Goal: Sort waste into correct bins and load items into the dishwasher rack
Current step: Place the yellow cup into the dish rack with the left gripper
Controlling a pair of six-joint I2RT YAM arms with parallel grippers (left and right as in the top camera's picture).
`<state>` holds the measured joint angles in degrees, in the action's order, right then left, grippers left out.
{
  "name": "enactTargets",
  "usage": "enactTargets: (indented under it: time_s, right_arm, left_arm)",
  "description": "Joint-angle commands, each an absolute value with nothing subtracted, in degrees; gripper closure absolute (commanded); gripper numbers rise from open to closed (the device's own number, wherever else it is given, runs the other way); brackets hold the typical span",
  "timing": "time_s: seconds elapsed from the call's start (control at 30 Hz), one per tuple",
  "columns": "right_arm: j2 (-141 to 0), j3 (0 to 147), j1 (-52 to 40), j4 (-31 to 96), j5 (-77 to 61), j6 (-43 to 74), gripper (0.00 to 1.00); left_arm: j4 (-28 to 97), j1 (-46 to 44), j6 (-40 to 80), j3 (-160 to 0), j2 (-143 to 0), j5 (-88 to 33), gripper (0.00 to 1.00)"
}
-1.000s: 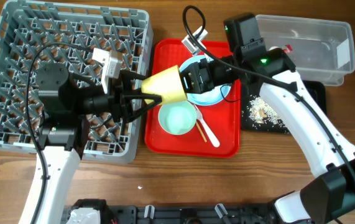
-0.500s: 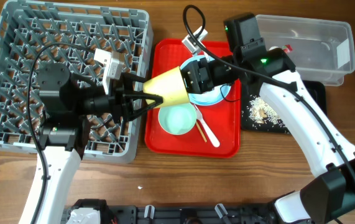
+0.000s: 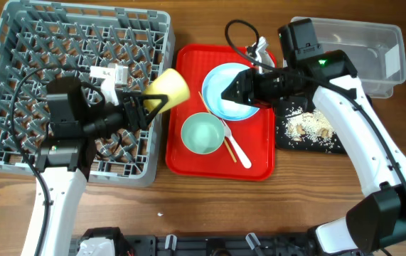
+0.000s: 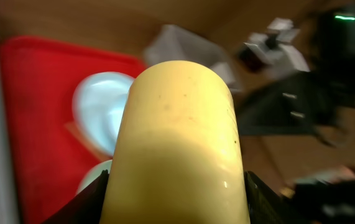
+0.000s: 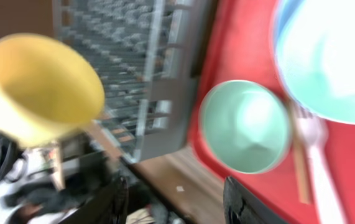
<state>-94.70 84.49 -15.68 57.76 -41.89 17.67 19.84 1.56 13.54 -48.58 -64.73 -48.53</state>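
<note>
The left gripper (image 3: 151,103) pinches the small yellow cup (image 3: 168,88), tipped with its mouth toward the right, above the right edge of the grey dishwasher rack (image 3: 18,43). The right gripper (image 3: 225,92), fingers spread and empty, hangs over the light blue plate (image 3: 217,75) on the red tray (image 3: 188,60), beyond the pale green bowl (image 3: 203,134).

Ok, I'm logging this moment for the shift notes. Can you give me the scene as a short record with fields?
left tool: shut on yellow cup, at the dishwasher rack edge nearest the red tray
right tool: open, empty, above light blue plate
on red tray: light blue plate, green bowl, fork
black tray: food scraps
</note>
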Motion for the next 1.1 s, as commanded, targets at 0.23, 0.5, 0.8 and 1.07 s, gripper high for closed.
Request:
enactTargets:
  time_s: [0.23, 0.5, 0.8, 1.07]
  right_arm:
    - [-85.6, 86.3, -11.5, 72.2, -12.8, 9.9, 0.5]
    - [-81.6, 86.0, -2.0, 75.5, -7.2, 7.9, 0.36]
    - [-82.0, 85.4, -1.1, 75.5, -7.2, 7.4, 0.3]
    - [-82.0, 85.4, -1.1, 75.5, -7.2, 7.5, 0.3]
  left_arm:
    - [47.7, 3.6, 11.2, -63.9, -61.9, -10.7, 0.96]
    - [55.0, 13.5, 11.3, -66.4, -64.6, -6.3, 0.96]
    - [55.0, 13.7, 10.7, -66.4, -74.5, -2.8, 0.96]
    - [58.4, 13.7, 10.7, -66.4, -76.8, -0.1, 0.96]
